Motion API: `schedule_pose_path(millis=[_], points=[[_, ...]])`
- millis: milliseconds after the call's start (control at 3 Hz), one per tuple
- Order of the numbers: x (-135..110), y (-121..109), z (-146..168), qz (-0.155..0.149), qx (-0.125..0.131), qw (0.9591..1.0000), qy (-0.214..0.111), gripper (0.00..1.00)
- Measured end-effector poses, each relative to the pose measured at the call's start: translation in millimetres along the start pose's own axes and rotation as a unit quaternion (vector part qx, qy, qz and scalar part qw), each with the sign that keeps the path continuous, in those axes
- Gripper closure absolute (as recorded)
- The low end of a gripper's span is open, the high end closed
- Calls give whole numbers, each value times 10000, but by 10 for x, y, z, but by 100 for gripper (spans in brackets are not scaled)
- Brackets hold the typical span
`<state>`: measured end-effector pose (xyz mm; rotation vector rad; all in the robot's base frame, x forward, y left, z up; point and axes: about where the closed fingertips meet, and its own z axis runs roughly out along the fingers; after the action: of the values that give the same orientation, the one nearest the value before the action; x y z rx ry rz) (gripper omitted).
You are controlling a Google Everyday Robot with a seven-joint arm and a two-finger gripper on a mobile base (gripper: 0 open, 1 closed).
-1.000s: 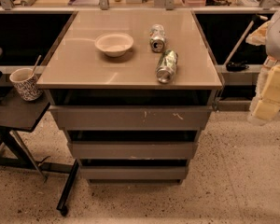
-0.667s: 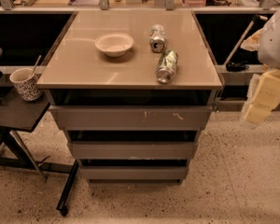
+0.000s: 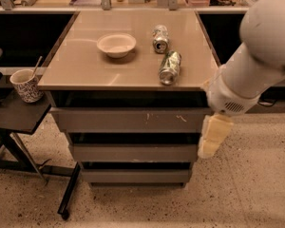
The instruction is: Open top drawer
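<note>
Evidently approach step: gripper hangs beside the right end of the shut top drawer; it is open. Next, we judge, it must hook the front's edge and pull outward.

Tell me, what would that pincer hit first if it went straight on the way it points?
The pincer points down, beside the right end of the top drawer. Going straight on, it would probably meet the speckled floor first, though depth is unclear.
</note>
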<state>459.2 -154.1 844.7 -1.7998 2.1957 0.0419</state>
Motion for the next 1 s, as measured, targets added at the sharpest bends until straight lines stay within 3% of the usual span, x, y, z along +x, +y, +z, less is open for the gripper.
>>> schedule_pose_path(millis=[333, 667, 1000], points=[[-322, -52, 893, -372, -240, 9990, 55, 0], [-346, -74, 936, -389, -227, 9990, 68, 0], [-327, -96, 1082, -196, 51, 9998, 20, 0]])
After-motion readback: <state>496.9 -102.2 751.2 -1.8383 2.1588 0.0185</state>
